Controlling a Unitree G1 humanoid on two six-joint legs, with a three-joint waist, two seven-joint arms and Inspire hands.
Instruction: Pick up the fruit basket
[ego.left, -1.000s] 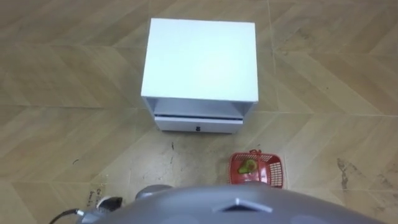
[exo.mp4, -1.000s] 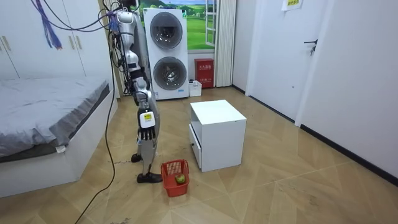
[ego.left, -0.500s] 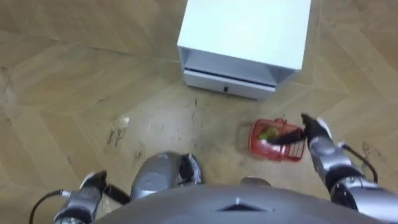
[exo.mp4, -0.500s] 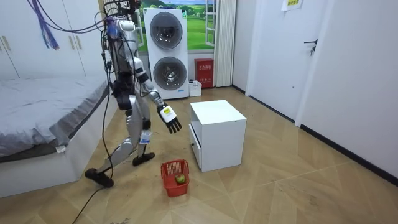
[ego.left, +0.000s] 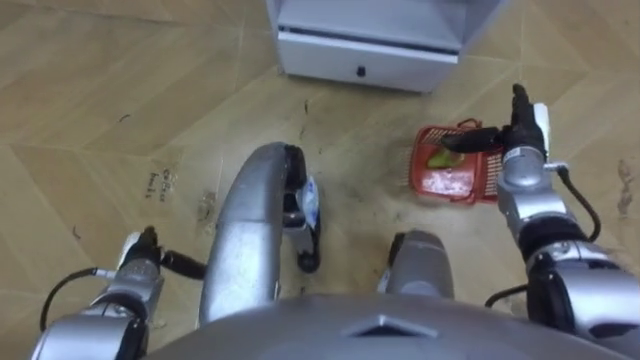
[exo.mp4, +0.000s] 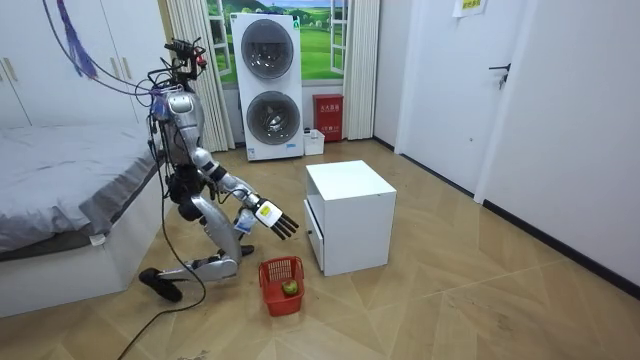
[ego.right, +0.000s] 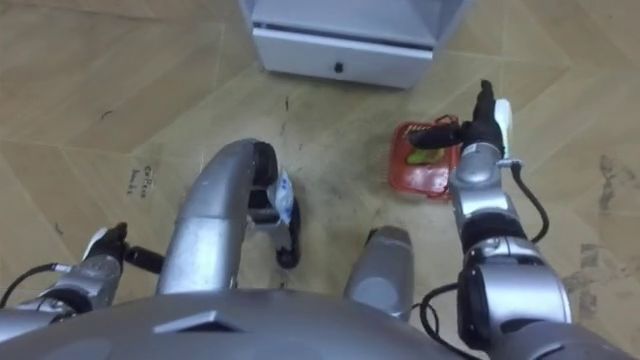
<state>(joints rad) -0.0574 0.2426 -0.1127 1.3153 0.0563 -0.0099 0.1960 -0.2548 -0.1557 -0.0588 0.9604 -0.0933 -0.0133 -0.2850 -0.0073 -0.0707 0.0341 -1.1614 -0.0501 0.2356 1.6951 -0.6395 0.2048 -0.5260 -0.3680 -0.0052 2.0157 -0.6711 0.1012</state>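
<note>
Fruit basket (ego.left: 450, 172): on the floor near the white cabinet (ego.left: 365, 50) front, open floor around, long side roughly parallel to it. Right hand (ego.left: 520, 140): above the basket, apart, fingers straight. Left hand (ego.left: 140, 265): well away from the cabinet, open.

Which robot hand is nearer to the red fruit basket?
Right. The right hand hovers open above the basket, not touching it; the left hand is far off, low at the robot's left side.

Both eye views look steeply down from the robot's head, close in, at the wooden floor (ego.left: 120, 100) before its knees, slightly offset sideways from each other, with the drawer front of the white cabinet (ego.left: 365, 55) at the top edge. The room view stands well off and faces the stacked washing machines (exo.mp4: 268, 85) on the far wall, with the robot on the room view's left beside the bed (exo.mp4: 70, 190). All three views share the cabinet front, the red basket (ego.left: 447, 172) and the right hand (ego.left: 522, 135) near it.
</note>
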